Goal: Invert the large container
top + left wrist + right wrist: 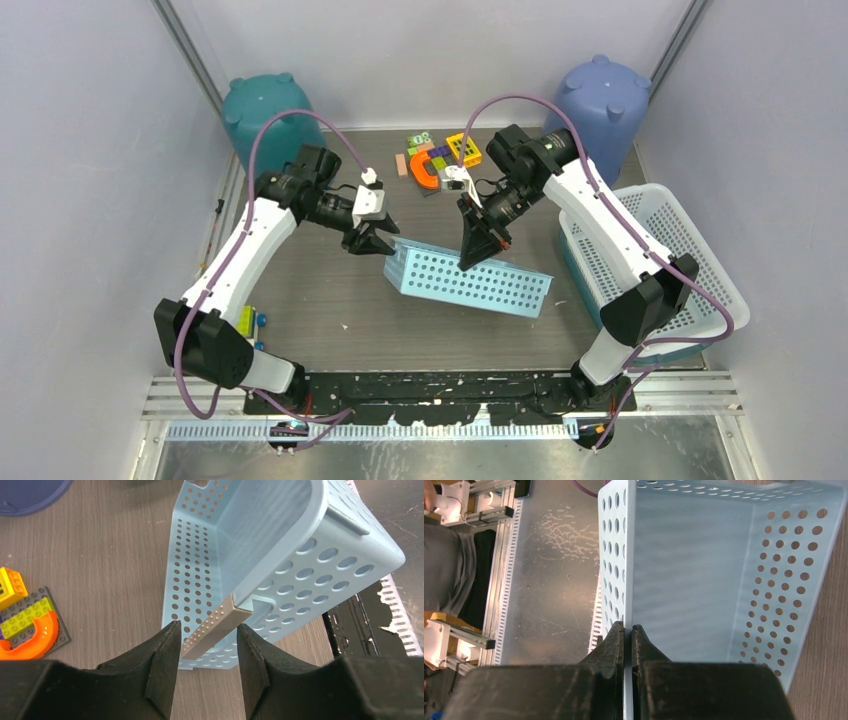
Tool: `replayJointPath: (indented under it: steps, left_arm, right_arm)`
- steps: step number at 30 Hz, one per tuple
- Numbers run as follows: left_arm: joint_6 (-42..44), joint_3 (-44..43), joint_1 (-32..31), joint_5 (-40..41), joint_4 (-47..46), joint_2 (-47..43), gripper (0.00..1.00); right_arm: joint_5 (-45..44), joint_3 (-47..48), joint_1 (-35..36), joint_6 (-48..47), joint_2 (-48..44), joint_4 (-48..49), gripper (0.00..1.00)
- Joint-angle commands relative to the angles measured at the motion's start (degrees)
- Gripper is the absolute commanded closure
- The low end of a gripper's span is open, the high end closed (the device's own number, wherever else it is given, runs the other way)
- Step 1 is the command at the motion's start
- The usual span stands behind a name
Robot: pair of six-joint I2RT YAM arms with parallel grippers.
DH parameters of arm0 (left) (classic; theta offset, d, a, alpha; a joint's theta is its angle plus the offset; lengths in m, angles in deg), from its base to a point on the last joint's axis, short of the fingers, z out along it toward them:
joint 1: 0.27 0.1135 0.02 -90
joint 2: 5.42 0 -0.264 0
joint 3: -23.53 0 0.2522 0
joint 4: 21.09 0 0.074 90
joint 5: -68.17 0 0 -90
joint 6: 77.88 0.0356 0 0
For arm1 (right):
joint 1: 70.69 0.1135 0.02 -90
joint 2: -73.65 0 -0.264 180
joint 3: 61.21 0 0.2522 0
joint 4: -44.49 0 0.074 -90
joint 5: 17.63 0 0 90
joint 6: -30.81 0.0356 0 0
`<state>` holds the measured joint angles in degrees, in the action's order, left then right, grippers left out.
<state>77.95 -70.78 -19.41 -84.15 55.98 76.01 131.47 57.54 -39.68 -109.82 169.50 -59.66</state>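
Observation:
The large container is a light blue perforated basket (470, 280) in the middle of the table, tipped onto its long side with its opening facing away from the arm bases. My right gripper (468, 262) is shut on the upper long wall of the basket (689, 570), one finger inside and one outside (627, 626). My left gripper (385, 245) is open at the basket's left end. In the left wrist view a beige dotted bar (220, 620) at the basket's (280, 545) end handle sits between the open fingers (208, 625), touching neither.
A larger white mesh basket (660, 250) stands at the right edge. A teal tub (268, 110) and a blue tub (600, 100) stand upside down at the back corners. Toy bricks (435, 155) lie at the back centre, also in the left wrist view (25, 620).

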Motion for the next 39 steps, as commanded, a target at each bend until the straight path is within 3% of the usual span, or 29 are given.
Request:
replayJointPath:
  steps: [1,11,18,23,29,33,39]
  left_arm:
    - [-5.13,1.43,-0.2,-3.18,-7.3,-0.21,0.55]
    - [-15.49,5.5,-0.37,-0.96,-19.02,-0.79,0.6]
    - [-18.28,8.29,-0.38,-2.89,-20.92,-2.16,0.68]
    - [-18.95,11.95,-0.38,-4.36,-21.13,-4.72,0.82]
    - [-21.92,15.33,-0.38,-3.6,-20.71,-7.42,0.93]
    - [-28.17,17.14,-0.38,-1.57,-23.56,-8.65,1.0]
    - [-40.06,20.76,-0.38,5.59,-31.23,-9.75,1.0]
  right_arm:
    - [3.07,0.56,0.28,-0.97,-1.14,-8.92,0.99]
    - [4.28,0.76,0.24,-0.76,-0.01,-8.93,0.99]
    - [3.79,1.92,0.0,-0.49,1.74,-8.93,0.99]
    - [3.46,5.04,-1.84,0.62,4.17,-8.93,0.98]
    - [0.04,7.46,-3.32,3.13,6.29,-7.76,0.78]
    - [-3.03,6.29,-3.38,6.77,6.67,-3.95,0.56]
    - [-5.7,5.76,-3.34,10.14,6.44,-0.25,0.38]
